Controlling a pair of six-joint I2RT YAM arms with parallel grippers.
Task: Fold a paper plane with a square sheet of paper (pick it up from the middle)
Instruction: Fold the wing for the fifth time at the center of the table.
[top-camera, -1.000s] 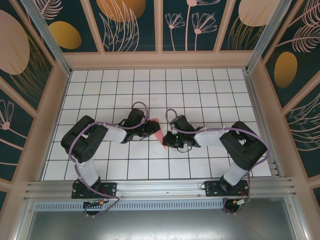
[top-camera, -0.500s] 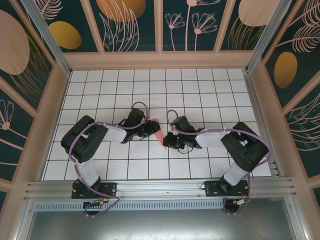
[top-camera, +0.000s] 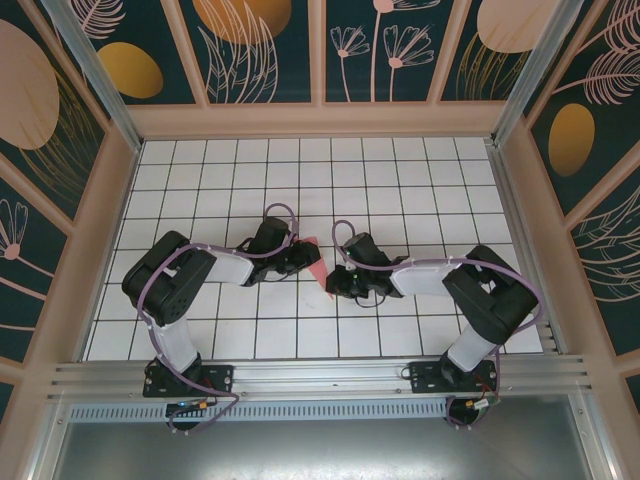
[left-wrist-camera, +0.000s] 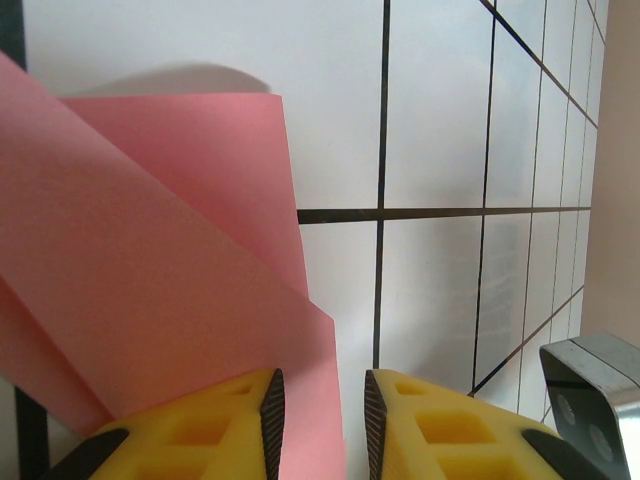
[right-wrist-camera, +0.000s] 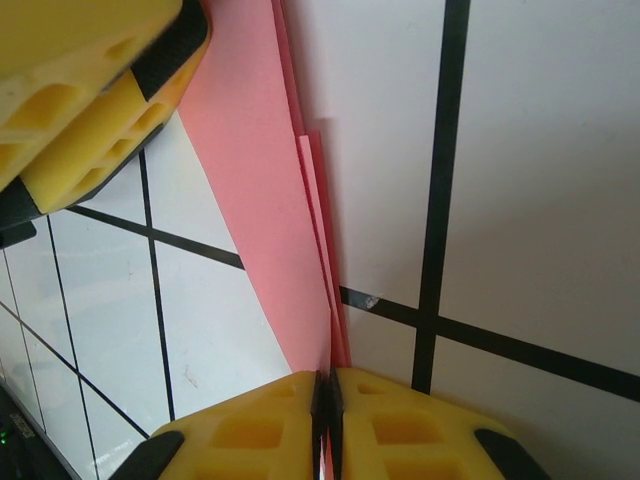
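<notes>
Right claw (right-wrist-camera: 327, 425) pinching paper plane (right-wrist-camera: 262, 210), shifted slightly nearer, left claw (left-wrist-camera: 317, 420) still part open over it

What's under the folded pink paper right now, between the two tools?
Under the folded pink paper, white gridded table shows either side. The right tool pinches its tip; the left tool is part open at its edge. Directly beneath is covered.

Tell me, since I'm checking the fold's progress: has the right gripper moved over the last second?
Yes, slightly. In the top view the right gripper has shifted a little toward the near edge against the table's grid, its jaws pinching the folded pink paper.
</notes>
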